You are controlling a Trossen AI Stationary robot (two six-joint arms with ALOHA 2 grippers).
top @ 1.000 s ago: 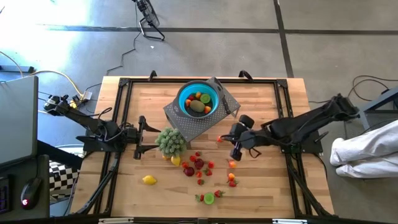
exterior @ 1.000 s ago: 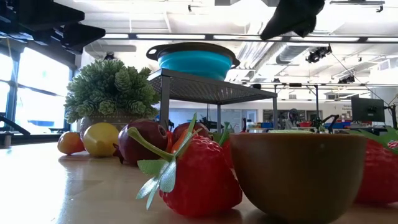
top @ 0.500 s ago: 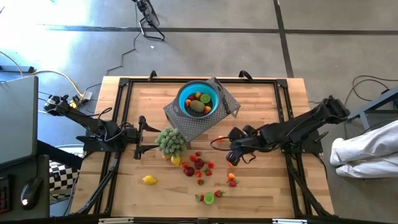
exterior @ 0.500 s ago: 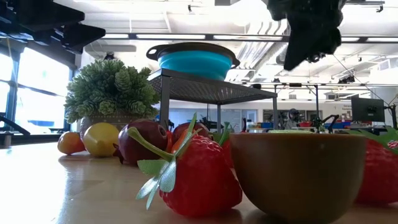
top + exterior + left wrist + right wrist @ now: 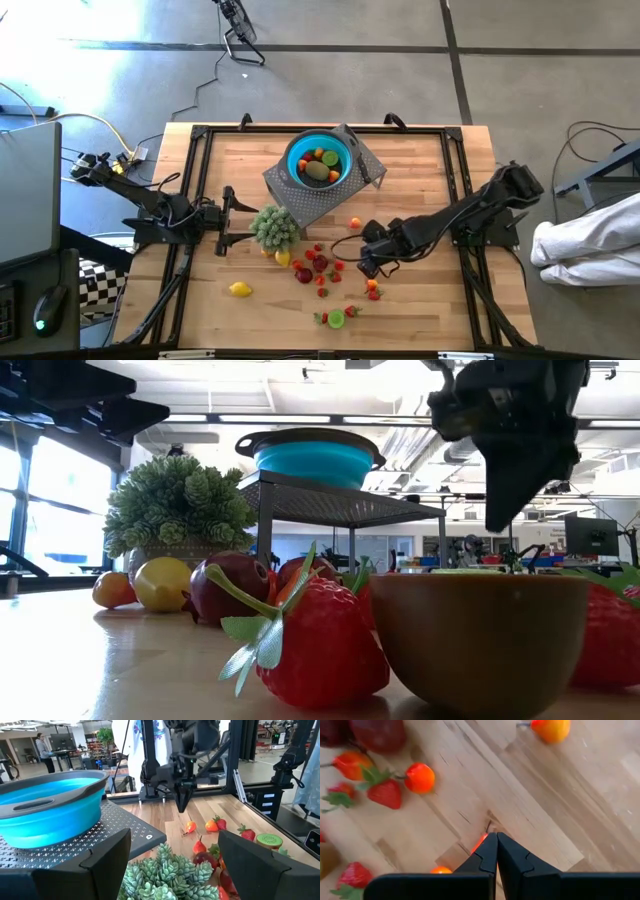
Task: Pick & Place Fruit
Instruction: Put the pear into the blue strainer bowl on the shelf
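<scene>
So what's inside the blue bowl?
The blue bowl on the metal stand holds fruit: a brownish-green piece, a lime one and orange ones. Anything underneath them is hidden.

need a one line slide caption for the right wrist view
Right hand, fingers shut and empty, points down at the wooden table among scattered fruit: strawberries, a small orange piece and another.

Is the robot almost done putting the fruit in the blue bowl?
Not yet. A few pieces already sit in the blue bowl. The right pincer is shut and empty, just above the table near the scattered fruit. The left pincer waits open beside the plant. Most fruit, including the lemon, is still out.
</scene>
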